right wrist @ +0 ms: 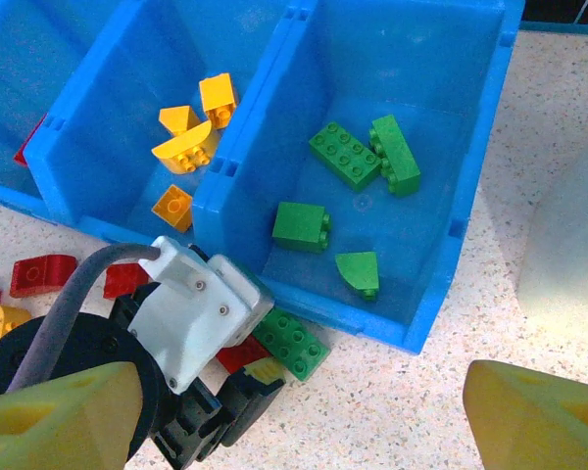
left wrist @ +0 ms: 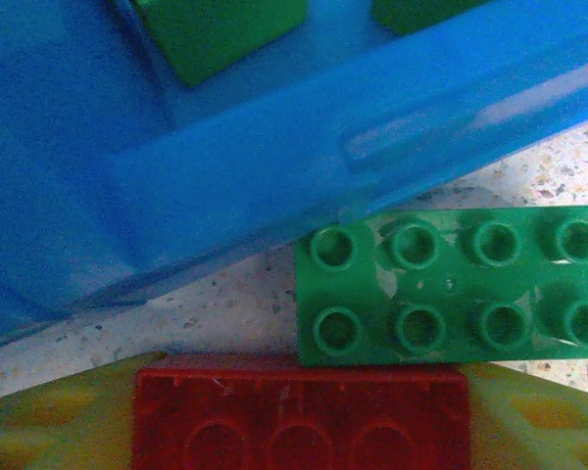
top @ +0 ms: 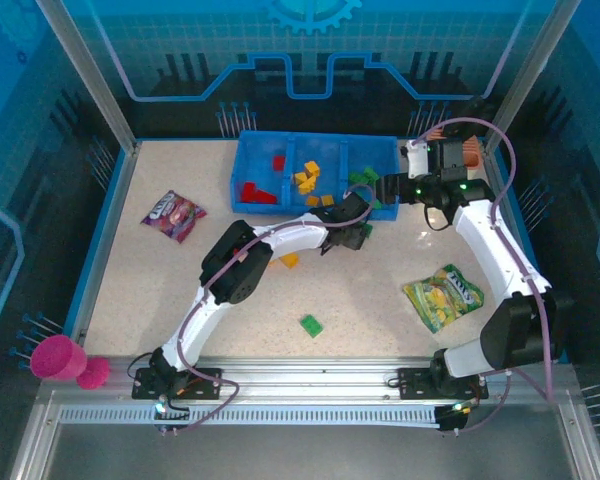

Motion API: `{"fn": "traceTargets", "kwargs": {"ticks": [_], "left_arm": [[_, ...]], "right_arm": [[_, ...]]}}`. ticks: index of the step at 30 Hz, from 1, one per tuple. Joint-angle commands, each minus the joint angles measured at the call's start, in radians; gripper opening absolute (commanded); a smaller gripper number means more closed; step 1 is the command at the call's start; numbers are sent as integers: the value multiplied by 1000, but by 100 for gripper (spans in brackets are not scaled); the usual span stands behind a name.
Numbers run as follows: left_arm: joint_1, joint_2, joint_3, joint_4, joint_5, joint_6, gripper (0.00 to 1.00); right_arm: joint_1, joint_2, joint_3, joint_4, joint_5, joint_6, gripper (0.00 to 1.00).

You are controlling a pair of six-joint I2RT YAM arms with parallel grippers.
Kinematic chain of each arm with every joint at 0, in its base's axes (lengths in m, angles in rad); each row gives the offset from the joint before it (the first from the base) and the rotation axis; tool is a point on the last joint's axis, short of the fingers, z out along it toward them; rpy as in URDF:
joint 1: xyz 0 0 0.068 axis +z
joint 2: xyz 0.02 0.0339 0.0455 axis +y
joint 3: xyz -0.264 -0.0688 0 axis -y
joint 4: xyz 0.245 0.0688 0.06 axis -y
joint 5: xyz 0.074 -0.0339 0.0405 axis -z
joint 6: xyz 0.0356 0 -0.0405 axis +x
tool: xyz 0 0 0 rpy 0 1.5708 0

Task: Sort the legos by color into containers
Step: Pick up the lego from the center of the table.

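Observation:
My left gripper (left wrist: 299, 423) is closing on a red brick (left wrist: 299, 416), low over the table just in front of the blue bin (left wrist: 274, 166). A green eight-stud brick (left wrist: 451, 284) lies flat against the red one and the bin's front wall. In the right wrist view the same green brick (right wrist: 291, 343) and red brick (right wrist: 237, 351) sit under the left gripper (right wrist: 250, 364). My right gripper (right wrist: 299, 416) hovers open above them, near the bin's right compartment. That compartment holds green legos (right wrist: 346, 157), the middle one yellow legos (right wrist: 191, 147), the left one red legos (top: 255, 192).
Loose bricks lie on the table: red ones (right wrist: 41, 274) by the bin front, an orange one (top: 289, 260), a green one (top: 311, 325). A purple snack packet (top: 173, 213) is at left, a yellow-green packet (top: 443, 297) at right, a pink cup (top: 58, 357) at the near left edge.

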Motion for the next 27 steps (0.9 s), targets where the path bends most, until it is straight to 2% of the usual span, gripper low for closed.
{"fn": "traceTargets", "kwargs": {"ticks": [1, 3, 9, 15, 20, 27], "left_arm": [[13, 39, 3, -52, -15, -38, 64], [15, 35, -9, -55, -12, -41, 59], [16, -28, -85, -69, 4, -52, 53], [14, -276, -279, -95, 20, -70, 52], [28, -500, -369, -155, -42, -31, 53], [189, -700, -389, -110, -51, 47, 52]], "right_arm": [[-15, 12, -8, 13, -19, 10, 86], [-16, 14, -10, 15, -20, 11, 87], [-16, 20, -10, 13, -23, 8, 87], [-16, 36, -7, 5, -23, 7, 87], [0, 50, -9, -24, -28, 19, 87], [85, 66, -63, -61, 45, 49, 88]]}}
